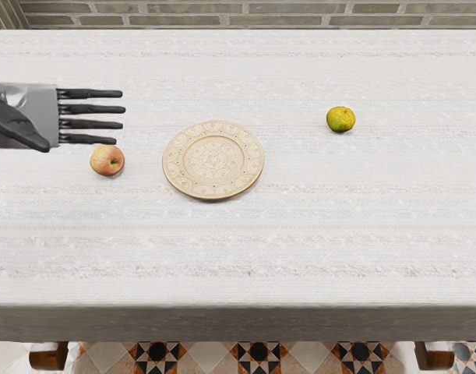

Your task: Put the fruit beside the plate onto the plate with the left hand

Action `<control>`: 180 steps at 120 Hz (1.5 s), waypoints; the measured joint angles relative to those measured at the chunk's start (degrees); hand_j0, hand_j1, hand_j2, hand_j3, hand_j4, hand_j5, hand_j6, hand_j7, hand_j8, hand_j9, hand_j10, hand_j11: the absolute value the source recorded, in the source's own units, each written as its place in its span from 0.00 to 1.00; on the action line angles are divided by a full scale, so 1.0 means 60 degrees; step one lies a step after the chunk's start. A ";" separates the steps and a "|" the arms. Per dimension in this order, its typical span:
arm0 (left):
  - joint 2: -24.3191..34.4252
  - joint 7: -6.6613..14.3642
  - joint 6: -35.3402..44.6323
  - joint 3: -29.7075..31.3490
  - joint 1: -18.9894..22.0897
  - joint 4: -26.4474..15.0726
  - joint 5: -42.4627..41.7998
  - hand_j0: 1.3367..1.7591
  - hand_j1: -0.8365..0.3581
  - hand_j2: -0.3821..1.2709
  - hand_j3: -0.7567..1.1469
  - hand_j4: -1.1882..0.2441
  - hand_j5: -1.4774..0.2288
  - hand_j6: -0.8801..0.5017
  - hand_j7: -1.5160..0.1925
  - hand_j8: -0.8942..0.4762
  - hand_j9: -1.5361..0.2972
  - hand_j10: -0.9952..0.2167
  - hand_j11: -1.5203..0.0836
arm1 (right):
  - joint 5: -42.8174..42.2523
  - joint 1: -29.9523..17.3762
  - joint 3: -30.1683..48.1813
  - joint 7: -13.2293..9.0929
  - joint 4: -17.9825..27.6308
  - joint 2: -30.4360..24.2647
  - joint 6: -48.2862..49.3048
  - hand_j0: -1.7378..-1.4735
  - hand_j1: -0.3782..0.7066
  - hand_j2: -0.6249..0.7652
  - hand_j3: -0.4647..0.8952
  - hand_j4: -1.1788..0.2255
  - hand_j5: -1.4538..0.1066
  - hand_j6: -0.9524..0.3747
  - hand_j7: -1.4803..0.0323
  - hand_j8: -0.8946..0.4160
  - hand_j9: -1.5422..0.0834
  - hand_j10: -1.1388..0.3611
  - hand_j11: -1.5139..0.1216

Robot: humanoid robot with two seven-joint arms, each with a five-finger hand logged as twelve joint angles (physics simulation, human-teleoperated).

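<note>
While fingers (93,109) lie straight, left robot hand (57,117) empty, beside apple (107,160)

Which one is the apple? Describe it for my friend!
Find the round tan patterned plate on the white table. Just left of it, near the left hand, lies the red-and-yellow apple. The only other fruit, on the right, is green-orange.
</note>
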 joint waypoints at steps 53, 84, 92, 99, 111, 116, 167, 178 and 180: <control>-0.0808 0.0000 0.0002 -0.0884 -0.0426 -0.0284 0.4412 0.76 0.97 0.23 0.40 0.82 0.85 0.62 0.87 0.64 0.82 0.80 0.93 | -0.0072 0.0188 -0.0099 -0.0008 0.0002 0.0000 -0.0004 0.30 0.03 0.45 0.34 0.84 0.93 0.72 0.98 0.68 0.95 0.76 0.93; -0.1676 0.0000 0.1797 -0.1475 -0.0099 -0.1167 1.0331 0.76 0.94 0.24 0.40 0.79 0.83 0.60 0.85 0.61 0.80 0.78 0.90 | -0.0073 0.0347 -0.0089 -0.0008 0.0002 0.0000 -0.0017 0.30 0.03 0.45 0.34 0.84 0.93 0.72 0.98 0.68 0.95 0.76 0.93; -0.2384 0.0000 0.2772 -0.1456 0.0728 -0.1255 1.2096 0.76 0.93 0.24 0.40 0.79 0.82 0.59 0.84 0.61 0.80 0.77 0.90 | -0.0073 0.0388 -0.0088 -0.0008 0.0002 0.0000 -0.0025 0.30 0.03 0.45 0.34 0.84 0.93 0.72 0.98 0.68 0.95 0.76 0.93; -0.2664 0.0000 0.3701 -0.1425 0.1217 -0.1297 1.3401 0.76 0.93 0.24 0.40 0.78 0.82 0.59 0.84 0.61 0.79 0.77 0.90 | -0.0073 0.0416 -0.0087 -0.0007 0.0002 0.0000 -0.0028 0.30 0.03 0.45 0.34 0.84 0.93 0.72 0.98 0.68 0.95 0.76 0.93; -0.3157 0.0000 0.5062 -0.1356 0.1604 -0.1328 1.4936 0.76 0.93 0.24 0.40 0.78 0.82 0.59 0.84 0.60 0.79 0.77 0.90 | -0.0072 0.0439 -0.0086 -0.0008 0.0002 0.0000 -0.0031 0.30 0.03 0.45 0.34 0.84 0.93 0.72 0.98 0.68 0.95 0.76 0.93; -0.3434 0.0000 0.5486 -0.1322 0.1809 -0.1324 1.5504 0.76 0.93 0.24 0.40 0.78 0.82 0.59 0.84 0.60 0.79 0.77 0.90 | -0.0071 0.0443 -0.0086 -0.0008 0.0002 0.0000 -0.0032 0.30 0.03 0.45 0.34 0.84 0.93 0.72 0.98 0.68 0.95 0.76 0.93; -0.4409 0.0000 0.7238 -0.0438 0.2236 -0.0272 1.6764 0.76 0.82 0.25 0.40 0.70 0.73 0.50 0.75 0.52 0.71 0.67 0.81 | -0.0073 0.0501 -0.0088 -0.0008 0.0002 0.0000 -0.0054 0.30 0.03 0.45 0.34 0.84 0.93 0.72 0.98 0.68 0.95 0.76 0.93; -0.4545 0.0000 0.7693 -0.0242 0.2239 -0.0120 1.6786 0.76 0.78 0.26 0.40 0.68 0.70 0.48 0.73 0.49 0.69 0.64 0.78 | -0.0073 0.0507 -0.0089 -0.0008 0.0002 0.0000 -0.0059 0.30 0.03 0.45 0.34 0.84 0.93 0.72 0.98 0.68 0.95 0.76 0.93; -0.4594 0.0000 0.7782 -0.0197 0.2238 -0.0079 1.6788 0.76 0.78 0.26 0.40 0.67 0.70 0.48 0.72 0.49 0.68 0.64 0.77 | -0.0073 0.0508 -0.0091 -0.0008 0.0002 0.0000 -0.0060 0.30 0.03 0.45 0.34 0.84 0.93 0.72 0.98 0.68 0.95 0.76 0.93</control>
